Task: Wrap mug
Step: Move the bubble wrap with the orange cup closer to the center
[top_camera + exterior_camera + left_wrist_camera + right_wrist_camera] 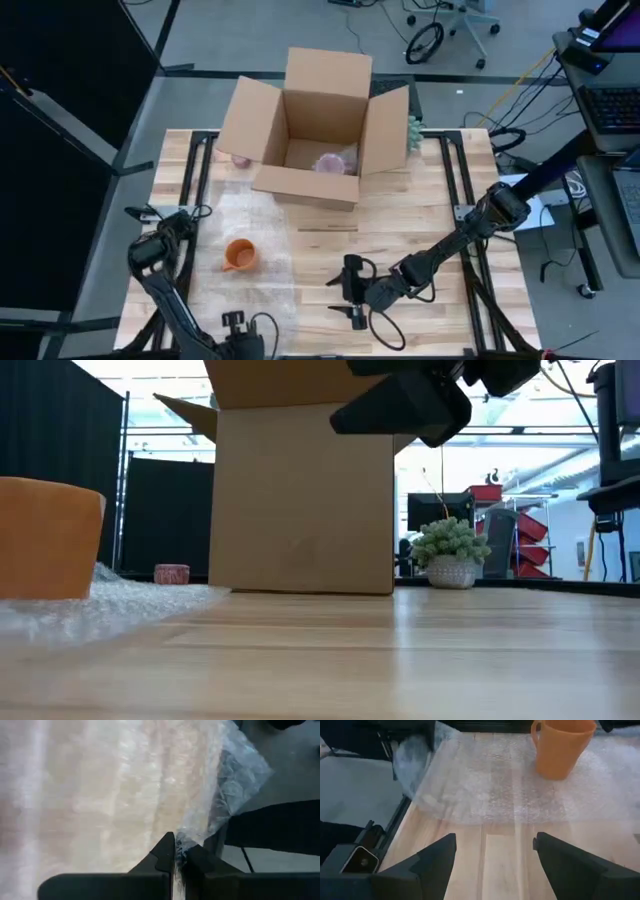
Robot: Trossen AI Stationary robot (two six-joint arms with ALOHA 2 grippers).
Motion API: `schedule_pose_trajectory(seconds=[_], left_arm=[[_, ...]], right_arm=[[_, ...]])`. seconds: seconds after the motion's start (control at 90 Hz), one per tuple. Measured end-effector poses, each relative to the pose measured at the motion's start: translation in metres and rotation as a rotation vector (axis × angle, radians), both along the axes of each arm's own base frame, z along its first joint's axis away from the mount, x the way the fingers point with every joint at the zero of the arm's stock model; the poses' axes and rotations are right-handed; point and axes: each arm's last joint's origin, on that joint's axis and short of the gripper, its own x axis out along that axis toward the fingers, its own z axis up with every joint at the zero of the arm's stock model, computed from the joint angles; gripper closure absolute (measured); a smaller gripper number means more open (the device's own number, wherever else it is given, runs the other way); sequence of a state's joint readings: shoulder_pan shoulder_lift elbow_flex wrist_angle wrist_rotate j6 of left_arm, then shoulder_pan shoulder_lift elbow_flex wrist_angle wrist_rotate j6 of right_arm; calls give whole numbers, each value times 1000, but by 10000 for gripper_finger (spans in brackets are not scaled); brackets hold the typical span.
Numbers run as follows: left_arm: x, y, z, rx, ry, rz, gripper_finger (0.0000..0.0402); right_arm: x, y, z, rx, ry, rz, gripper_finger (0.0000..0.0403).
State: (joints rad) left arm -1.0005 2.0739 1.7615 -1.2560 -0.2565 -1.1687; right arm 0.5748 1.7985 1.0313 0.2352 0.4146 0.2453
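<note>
An orange mug (240,255) stands upright on a sheet of clear bubble wrap (245,225) spread over the table's left half; the right wrist view also shows the mug (562,747). My left gripper (233,320) is at the table's near edge, shut on the sheet's near edge (175,842). My right gripper (345,292) hovers open to the right of the sheet, its fingers (440,855) pointing toward the mug and touching nothing. My left gripper pinches the bubble wrap's near edge (184,839) between its two shut fingers, beside a corner (240,770) that sticks out past the table. The rest of the sheet lies flat on the wood. One layer or several, I cannot tell.
An open cardboard box (320,130) stands at the far middle with a pink thing (330,162) inside. A small pink object (240,158) lies left of the box, and a potted plant (414,130) stands to its right. Bare wood (420,220) lies between the box and my right arm.
</note>
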Motion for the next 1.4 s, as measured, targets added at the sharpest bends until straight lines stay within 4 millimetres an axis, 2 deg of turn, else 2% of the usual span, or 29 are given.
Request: schedule_pose_trajectory(seconds=[0.322,0.444,0.556,0.7,0.833,1.011,1.233,1.4], left_arm=[[-8,76,80,191,-65,48,401],[0,101,98,231,-131,-19,402],[12,121,105,277,-130,-57,401],[24,148,100,334,-105,-12,401],[22,164,77,383,-50,84,401],[3,185,49,438,-22,241,401],[-24,221,41,493,-70,369,401],[-32,238,26,535,-37,391,402]], right_arm=[[9,-15,0,-124,-11,20,142],[13,-24,0,-151,-10,6,142],[17,-32,-1,-164,0,-9,142],[17,-40,-5,-188,50,-26,142],[17,-45,-8,-185,90,-47,142],[17,-50,-11,-179,119,-71,142],[23,-64,-10,-170,119,-112,142],[27,-75,-10,-153,122,-153,142]])
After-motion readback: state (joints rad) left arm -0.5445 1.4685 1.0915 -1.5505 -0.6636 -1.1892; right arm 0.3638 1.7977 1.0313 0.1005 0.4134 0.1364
